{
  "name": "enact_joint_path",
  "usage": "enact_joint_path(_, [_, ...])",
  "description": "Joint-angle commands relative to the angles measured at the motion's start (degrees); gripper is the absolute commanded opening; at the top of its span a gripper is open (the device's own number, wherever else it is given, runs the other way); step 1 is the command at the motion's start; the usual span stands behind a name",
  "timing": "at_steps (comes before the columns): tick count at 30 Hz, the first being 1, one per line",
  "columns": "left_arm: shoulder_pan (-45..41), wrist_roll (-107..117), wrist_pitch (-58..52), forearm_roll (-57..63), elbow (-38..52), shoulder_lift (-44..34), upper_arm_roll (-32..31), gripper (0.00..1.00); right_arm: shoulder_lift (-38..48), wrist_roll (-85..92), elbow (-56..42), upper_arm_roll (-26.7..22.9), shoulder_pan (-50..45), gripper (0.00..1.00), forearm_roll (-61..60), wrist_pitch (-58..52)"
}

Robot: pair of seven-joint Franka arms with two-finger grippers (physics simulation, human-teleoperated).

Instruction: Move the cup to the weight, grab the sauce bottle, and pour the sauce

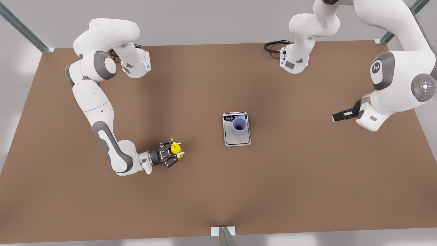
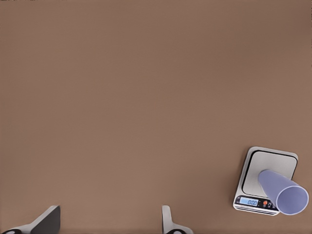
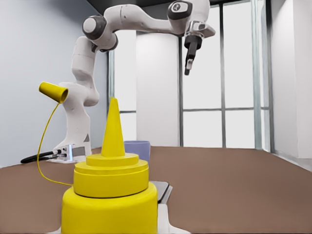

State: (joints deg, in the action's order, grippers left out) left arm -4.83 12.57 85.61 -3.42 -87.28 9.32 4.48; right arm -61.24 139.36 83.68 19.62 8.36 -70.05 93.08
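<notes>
- Here is the right claw [image 1: 174, 152], low over the brown surface [image 1: 293, 177] on the front view's left, reaching in sideways with its dark fingers [image 1: 167, 143] on either side of the sauce bottle [image 1: 176, 149].
- The fingers sit close against the yellow body, so the claw looks closed around the bottle; whether the bottle's base is on the surface or just above it, I cannot tell.
- From the right wrist view the sauce bottle [image 3: 110, 195] stands upright right in front of the camera, stepped collar and pointed nozzle up, with its little yellow cap [image 3: 53, 92] dangling off to one side on a thin yellow tether.
- Over to the middle of the surface: the weight [image 1: 237, 129] lies flat, its dark button strip at the far edge in the front view.
- The cup [image 1: 239, 126] stands upright on the steel plate, towards the button strip, mouth open to the ceiling.
- The left wrist view catches the same pair from high up, the cup [image 2: 282, 190] on the weight [image 2: 265, 181], with the small blue display lit on the strip.
- The left claw [image 1: 334, 118] hangs up high on the front view's right, well apart from the weight, waiting.
- Its two fingertips [image 2: 46, 220] show in the left wrist view spread wide with bare surface between them, nothing held.
- Bottle and weight are well apart, with open brown surface between them.
</notes>
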Motion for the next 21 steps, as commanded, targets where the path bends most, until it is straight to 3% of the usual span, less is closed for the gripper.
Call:
enact_joint_path(1, [-0.09, 0.0, 0.0, -0.01, 0.0, 0.0, 0.0, 1.0, -0.02, -0.66, -0.09, -0.02, -0.01, 0.49, 1.14, -0.62])
enact_joint_path(5, [-0.09, 0.35, -0.53, -0.01, 0.0, -0.09, 0.0, 1.0, -0.02, -1.46, -0.09, -0.02, -0.01, 0.49, 1.14, -0.62])
enact_joint_path(8, [-0.09, 0.35, -0.53, 0.08, 0.0, -0.09, 0.0, 1.0, -0.02, -1.54, -0.01, -0.02, -0.01, 0.59, 1.14, -0.62])
enact_joint_path(9, [-0.09, 0.35, -0.53, -0.01, 0.0, -0.09, 0.0, 1.0, -0.02, -1.54, 0.08, -0.02, -0.01, 0.75, 1.23, -0.62])
enact_joint_path(10, [-0.18, 0.35, -0.53, 0.08, 0.0, -0.09, 0.0, 1.0, 0.07, -1.54, 0.17, -0.02, -0.01, 0.99, 1.23, -0.62])
enact_joint_path(21, [-1.06, 1.58, -1.14, 0.08, 0.0, -0.18, -0.17, 1.0, 0.25, -1.63, 0.7, -2.04, 0.79, 1.0, 2.11, -0.62])
